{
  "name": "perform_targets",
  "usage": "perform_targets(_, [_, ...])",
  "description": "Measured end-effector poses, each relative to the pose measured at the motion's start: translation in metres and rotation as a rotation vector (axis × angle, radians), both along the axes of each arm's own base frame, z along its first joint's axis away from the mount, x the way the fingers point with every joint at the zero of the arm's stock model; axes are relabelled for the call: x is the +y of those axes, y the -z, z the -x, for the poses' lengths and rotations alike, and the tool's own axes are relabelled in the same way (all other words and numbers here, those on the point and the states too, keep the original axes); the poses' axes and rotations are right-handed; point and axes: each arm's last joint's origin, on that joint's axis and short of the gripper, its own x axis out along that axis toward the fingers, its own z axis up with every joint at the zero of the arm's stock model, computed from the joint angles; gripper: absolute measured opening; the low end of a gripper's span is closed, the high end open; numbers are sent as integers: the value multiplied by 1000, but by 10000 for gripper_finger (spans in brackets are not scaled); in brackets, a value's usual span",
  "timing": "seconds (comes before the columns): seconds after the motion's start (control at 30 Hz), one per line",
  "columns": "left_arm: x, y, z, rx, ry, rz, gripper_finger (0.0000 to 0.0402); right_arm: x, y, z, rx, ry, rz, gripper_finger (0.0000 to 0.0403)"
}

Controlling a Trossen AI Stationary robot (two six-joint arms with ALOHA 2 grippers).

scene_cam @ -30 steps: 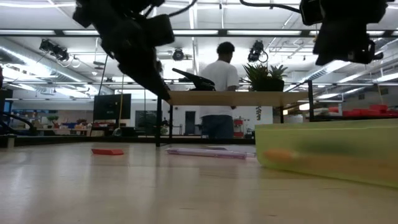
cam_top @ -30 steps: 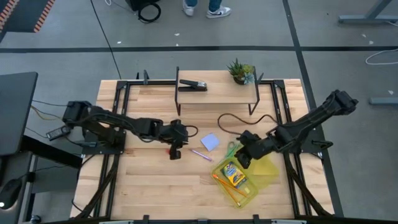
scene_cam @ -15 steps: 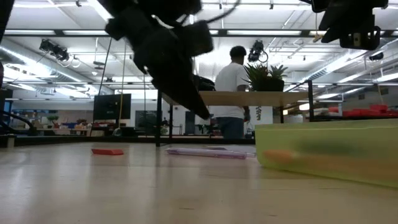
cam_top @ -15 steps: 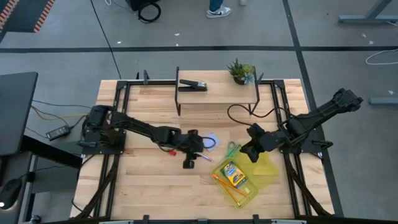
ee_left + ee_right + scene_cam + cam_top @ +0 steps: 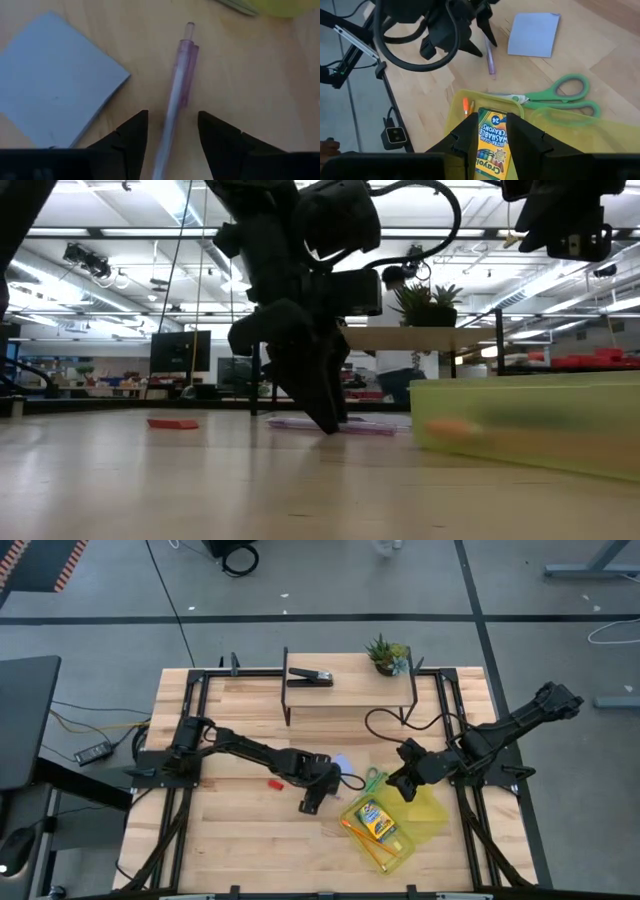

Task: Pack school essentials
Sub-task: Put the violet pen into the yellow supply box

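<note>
— Pale violet, see-through plastic: that pen now lies straight between the open fingers of your left gripper. A second ago the left arm was back near the tiny red piece; it has swept across the tabletop and come down over the pen, tips close to the wood in the low view. Nothing is pinched yet.

— So I close next?

— That looks like the step in hand, by my reading. The barrel is slim, smooth and round, so it may roll if one finger touches first. The pale blue notepad, a flat matte square, lies just beside the pen; keep your finger off its edge.

— And my right gripper?

— Your right gripper has lifted slightly and now waits above the yellow-green translucent tray, fingers parted and empty. The glossy card crayon box and the orange pencils are already inside. The green-handled scissors, with smooth plastic loops and metal blades, lie beside the tray, outside it. Notepad, pen and red piece remain on the bare wood.
</note>
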Motion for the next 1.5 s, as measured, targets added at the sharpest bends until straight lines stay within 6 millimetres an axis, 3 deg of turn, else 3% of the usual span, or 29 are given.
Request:
perform_targets(0.2, [0, 1, 2, 19, 8, 9, 135, 0, 0, 0, -2, -2, 2, 107])
perform_targets(0.47, [1, 1, 3, 31, 60, -1, 18, 0, 0, 0, -2, -1, 1, 107])
perform_targets(0.7, [5, -3, 5, 39, 48, -6, 21, -1, -3, 2, -16, -1, -6, 107])
perform_targets(1.07, [4, -46, 13, -51, 39, 48, 25, -14, -21, 23, -127, 43, 45, 95])
perform_targets(1.2, [-4, -64, 5, -118, 66, 88, 21, -18, -24, 27, -148, 87, 83, 94])
perform_targets(1.5, [-35, -100, -24, -445, 135, 166, 29, -23, -26, 34, -152, 115, 105, 94])
